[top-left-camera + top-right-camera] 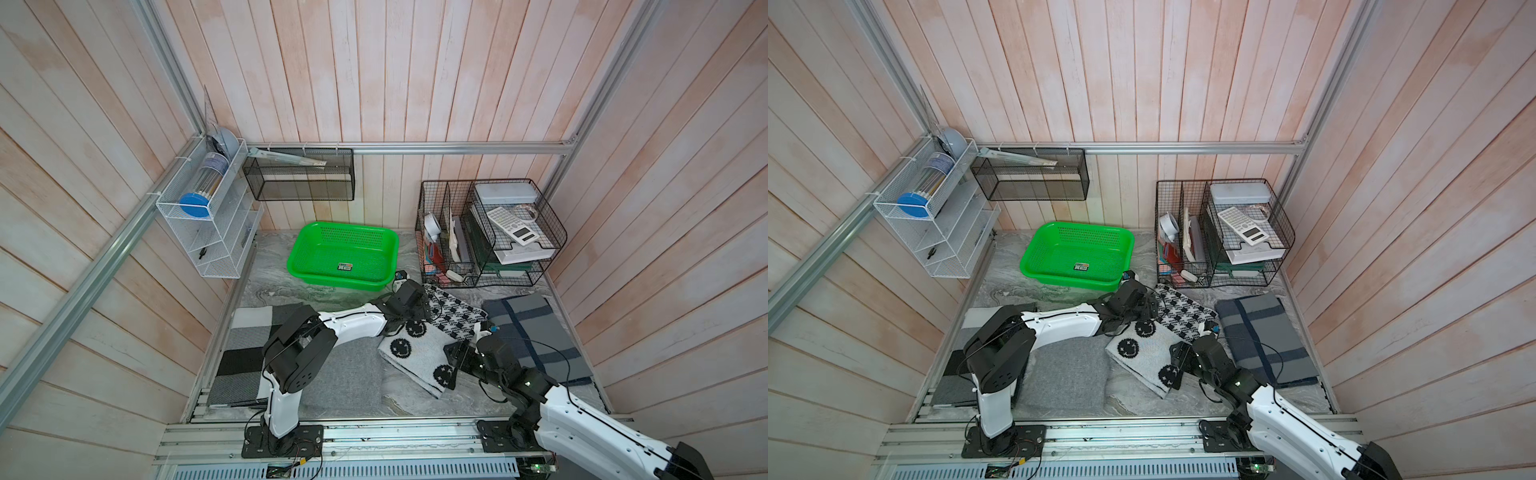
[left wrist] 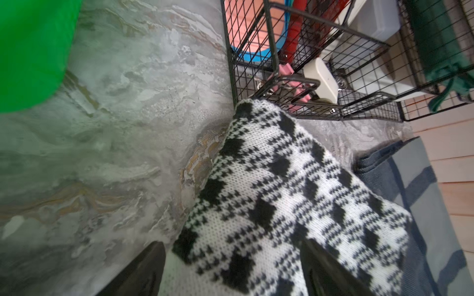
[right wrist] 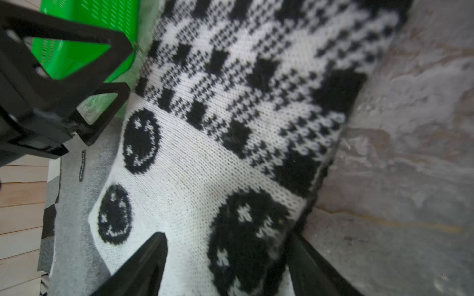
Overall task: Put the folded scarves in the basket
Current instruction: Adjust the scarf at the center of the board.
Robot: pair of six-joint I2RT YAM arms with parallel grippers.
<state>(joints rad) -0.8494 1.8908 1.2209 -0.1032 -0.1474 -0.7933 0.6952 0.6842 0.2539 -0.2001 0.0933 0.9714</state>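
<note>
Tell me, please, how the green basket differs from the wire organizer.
The green basket is perforated plastic; the wire organizer is black grid. The basket holds only a sticker; the organizer is packed. The basket is one low tray; the organizer has stacked tiers. Both stand on the tabletop.

Black-and-white knitted cloth scarf (image 3: 205, 159): woolly, matt, stitch loops visible, slightly fuzzy. Bright green perforated plastic basket (image 1: 345, 239): smooth, glossy. Grey marbled table (image 2: 115, 128): stone-look, smooth, faint sheen. Black wire organizer (image 1: 482, 249): painted metal. Grey-blue plaid cloth (image 1: 536, 332): soft, matt. Pale plank walls (image 1: 374, 83): wood, washed matt.
</note>
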